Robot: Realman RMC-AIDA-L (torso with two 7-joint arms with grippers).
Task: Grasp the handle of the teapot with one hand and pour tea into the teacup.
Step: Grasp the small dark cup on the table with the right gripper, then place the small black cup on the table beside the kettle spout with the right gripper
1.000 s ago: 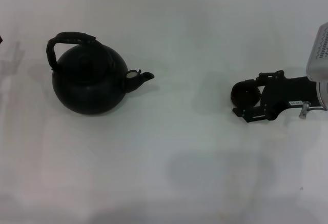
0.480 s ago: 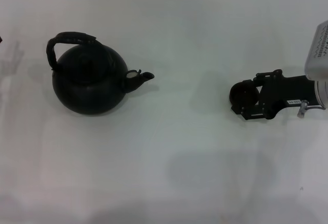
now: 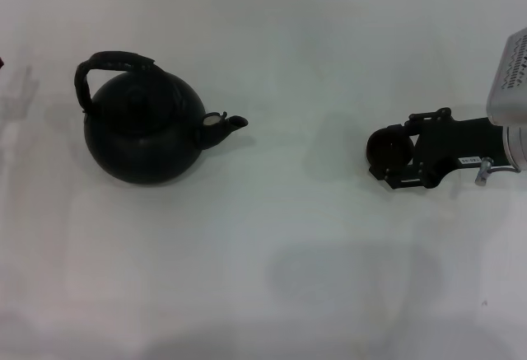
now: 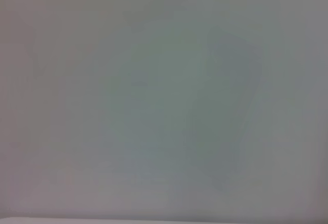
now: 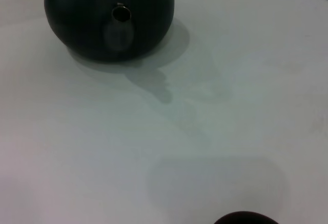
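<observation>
Your left tool is out of sight; its wrist view shows mostly blank grey wall. The teapot (image 3: 144, 132) sits on the white bench (image 3: 272, 278), well apart from your right tool (image 3: 394, 152) on its left side, handle (image 3: 111, 65) arched over the top, spout (image 3: 224, 125) aimed toward that tool. The teacup (image 3: 387, 149) is at the right tool's tip, between its fingers, which appear closed on it. From the right wrist, the teapot (image 5: 108, 18) faces you, cup rim (image 5: 245, 218) at the edge.

black right gripper (image 3: 394, 165), silver-grey wrist housing.
</observation>
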